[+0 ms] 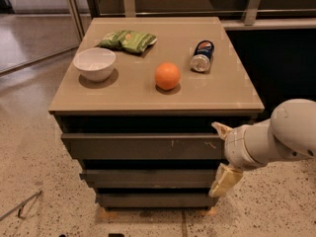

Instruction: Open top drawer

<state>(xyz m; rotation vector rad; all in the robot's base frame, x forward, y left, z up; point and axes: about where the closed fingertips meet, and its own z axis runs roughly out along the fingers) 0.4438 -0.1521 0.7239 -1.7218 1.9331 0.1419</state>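
The top drawer (138, 146) is the widest of three dark grey-brown fronts under the tan cabinet top, with pale scratches right of centre. Its front stands a little forward of the two narrower fronts below. My gripper (223, 155) is at the drawer's right end, on a white arm coming in from the right. It is open: one cream fingertip (221, 129) sits at the drawer's upper right corner, the other (224, 181) hangs below, beside the middle drawer (148, 177).
On the cabinet top (232, 90) lie a white bowl (94, 63), a green snack bag (127, 40), an orange (168, 76) and a tipped can (202, 56). A dark counter stands behind and to the right. Speckled floor (29, 152) lies to the left.
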